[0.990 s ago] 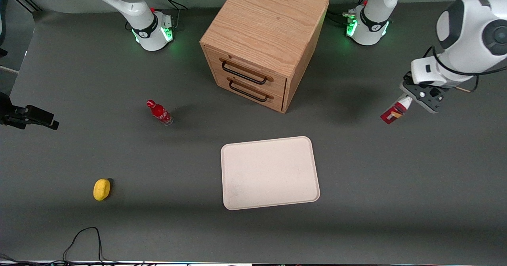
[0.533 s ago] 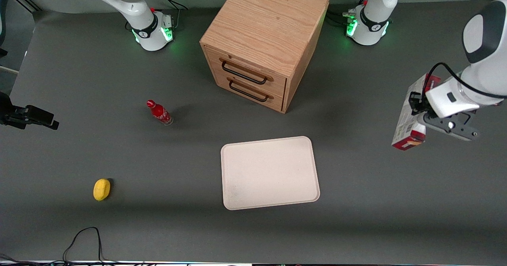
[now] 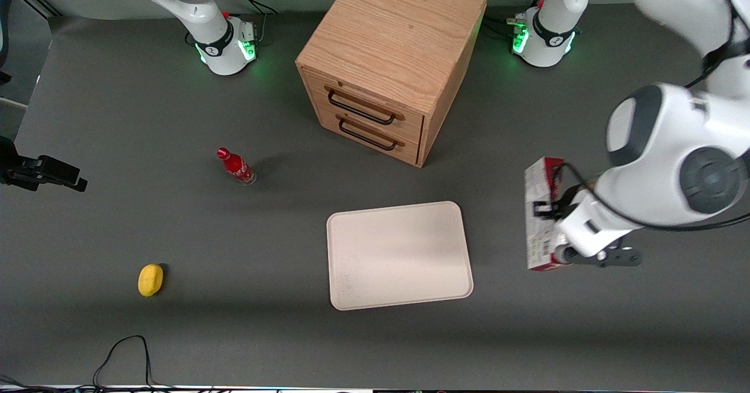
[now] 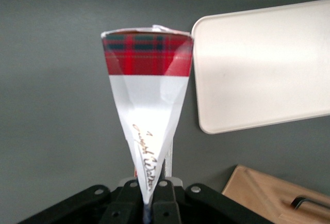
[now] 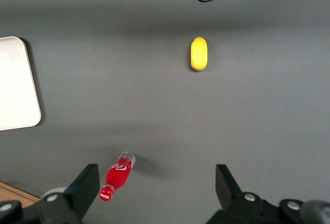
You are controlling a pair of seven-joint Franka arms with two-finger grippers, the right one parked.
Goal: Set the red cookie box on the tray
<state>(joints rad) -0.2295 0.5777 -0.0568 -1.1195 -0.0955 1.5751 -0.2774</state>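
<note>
The red cookie box [image 3: 538, 217] hangs in the air beside the tray [image 3: 398, 255], toward the working arm's end of the table and clear of the tray's edge. My left gripper [image 3: 555, 232] is shut on it, gripping its thin edge. In the left wrist view the red cookie box [image 4: 147, 79] stretches away from the gripper [image 4: 150, 195], showing a white panel with script lettering and a red tartan end. The cream tray [image 4: 263, 64] lies flat on the grey table beside the box's far end. The tray [image 5: 15, 84] holds nothing.
A wooden drawer cabinet [image 3: 387, 59] stands farther from the front camera than the tray; its corner [image 4: 278, 198] shows near the gripper. A small red bottle [image 3: 235, 166] and a yellow fruit [image 3: 150, 280] lie toward the parked arm's end. A black cable [image 3: 123, 352] loops at the table's front edge.
My left gripper has carried the box nearer to the front camera and closer to the tray, and the box has turned from tilted to lengthwise along the tray's side.
</note>
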